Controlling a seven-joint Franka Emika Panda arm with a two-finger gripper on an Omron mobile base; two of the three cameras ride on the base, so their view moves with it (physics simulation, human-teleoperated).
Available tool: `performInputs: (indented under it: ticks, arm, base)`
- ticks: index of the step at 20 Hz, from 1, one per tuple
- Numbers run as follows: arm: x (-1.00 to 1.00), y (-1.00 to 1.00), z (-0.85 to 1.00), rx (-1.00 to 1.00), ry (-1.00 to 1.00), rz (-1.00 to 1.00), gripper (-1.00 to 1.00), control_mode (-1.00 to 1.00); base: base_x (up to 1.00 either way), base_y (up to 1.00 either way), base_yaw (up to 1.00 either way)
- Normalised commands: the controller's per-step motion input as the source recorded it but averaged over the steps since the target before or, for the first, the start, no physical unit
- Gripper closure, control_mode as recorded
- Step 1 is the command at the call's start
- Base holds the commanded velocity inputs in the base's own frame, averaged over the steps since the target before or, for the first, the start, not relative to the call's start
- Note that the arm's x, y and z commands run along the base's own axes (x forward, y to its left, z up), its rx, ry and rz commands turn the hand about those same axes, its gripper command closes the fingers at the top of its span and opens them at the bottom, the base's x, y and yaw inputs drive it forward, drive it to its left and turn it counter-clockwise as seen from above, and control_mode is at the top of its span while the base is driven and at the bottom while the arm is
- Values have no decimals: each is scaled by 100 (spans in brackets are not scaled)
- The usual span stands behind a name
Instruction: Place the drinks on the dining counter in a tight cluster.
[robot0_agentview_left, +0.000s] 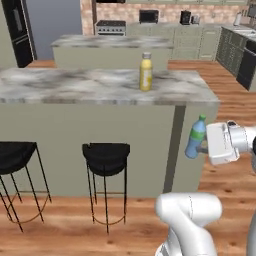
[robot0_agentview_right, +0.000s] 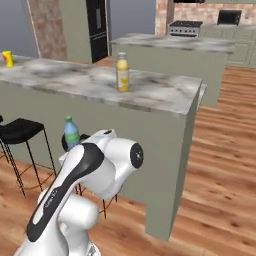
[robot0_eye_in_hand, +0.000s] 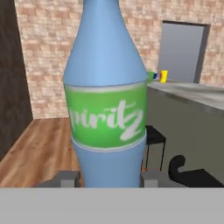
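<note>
- Marble-topped dining counter (robot0_agentview_left: 90, 87), left base view: a long grey-white veined top on a plain grey-green base, with two black stools (robot0_agentview_left: 106, 159) at its front. The yellow bottle (robot0_agentview_left: 145, 72) with a grey cap stands upright on the top, toward the right end. The blue bottle (robot0_agentview_left: 195, 137) with a green cap is off the counter, in the air in front of the right end of the base and below the level of the top, tilted slightly. The gripper (robot0_agentview_left: 202, 148) reaches it from the right and is closed on its lower body.
- Right base view: the yellow bottle (robot0_agentview_right: 122, 73) stands upright on the dining counter (robot0_agentview_right: 150, 97), well apart from a small yellow cup (robot0_agentview_right: 7, 58) at the far left of the top. The blue bottle (robot0_agentview_right: 71, 132) shows its cap and upper half above the white arm, in front of the counter's base and near a stool (robot0_agentview_right: 20, 131). The fingers are hidden behind the arm here.
- Hand view: the blue bottle (robot0_eye_in_hand: 106, 96) stands close to the camera, its green label facing it. The two fingertips (robot0_eye_in_hand: 69, 179) press against its base from either side, so the gripper (robot0_eye_in_hand: 109, 179) is clamped on it. Small green and yellow shapes, probably cups (robot0_eye_in_hand: 159, 76), sit on the counter edge behind.
</note>
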Motion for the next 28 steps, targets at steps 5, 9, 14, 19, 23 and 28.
performInputs:
  ticks: [5, 9, 14, 19, 23, 28]
  arm:
    - [0, 0, 0, 0, 0, 0, 100, 100]
    - [0, 0, 0, 0, 0, 0, 100, 100]
    - [0, 0, 0, 0, 0, 0, 100, 100]
    - [0, 0, 0, 0, 0, 0, 100, 100]
    - [0, 0, 0, 0, 0, 0, 100, 100]
    - [0, 0, 0, 0, 0, 0, 100, 100]
  base:
    - [1, 37, -38]
    - [14, 16, -46]
    - [32, 20, -41]
    - [56, 47, -28]
    - [51, 36, -21]
    - [33, 28, -17]
